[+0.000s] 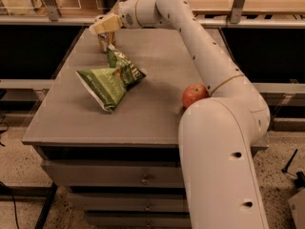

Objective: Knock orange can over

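Observation:
The orange can point(103, 42) stands upright at the far left of the grey table point(157, 94), partly hidden behind my gripper. My gripper point(106, 25) reaches across the table from the right and sits right in front of the can's top, at about its rim. A round red-orange apple point(193, 95) rests at the table's right side, next to my arm.
A green chip bag point(110, 80) lies just in front of the can, toward the table's middle left. My white arm point(209, 66) spans the right side of the table. Drawers point(143, 178) sit under the tabletop. A shelf rail runs behind the table.

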Action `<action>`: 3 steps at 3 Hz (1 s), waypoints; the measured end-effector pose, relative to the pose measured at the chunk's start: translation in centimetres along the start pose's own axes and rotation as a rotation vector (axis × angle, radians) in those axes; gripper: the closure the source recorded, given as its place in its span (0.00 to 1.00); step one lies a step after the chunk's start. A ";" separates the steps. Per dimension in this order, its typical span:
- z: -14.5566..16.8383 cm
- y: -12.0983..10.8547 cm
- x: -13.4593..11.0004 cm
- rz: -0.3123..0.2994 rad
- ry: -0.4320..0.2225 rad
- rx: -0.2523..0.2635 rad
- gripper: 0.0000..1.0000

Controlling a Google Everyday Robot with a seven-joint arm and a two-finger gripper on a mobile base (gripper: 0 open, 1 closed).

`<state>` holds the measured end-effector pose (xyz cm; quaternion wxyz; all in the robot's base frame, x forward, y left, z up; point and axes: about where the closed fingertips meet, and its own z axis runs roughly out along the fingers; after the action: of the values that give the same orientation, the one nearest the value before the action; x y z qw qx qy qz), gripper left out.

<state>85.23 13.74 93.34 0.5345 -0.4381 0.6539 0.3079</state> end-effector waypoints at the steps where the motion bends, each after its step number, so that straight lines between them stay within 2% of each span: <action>1: 0.5 0.5 0.0 -0.049 0.050 0.006 0.00; 3: 1.4 0.5 0.8 -0.164 0.164 0.036 0.00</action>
<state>85.39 14.96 92.17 0.5102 -0.5041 0.6629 0.2147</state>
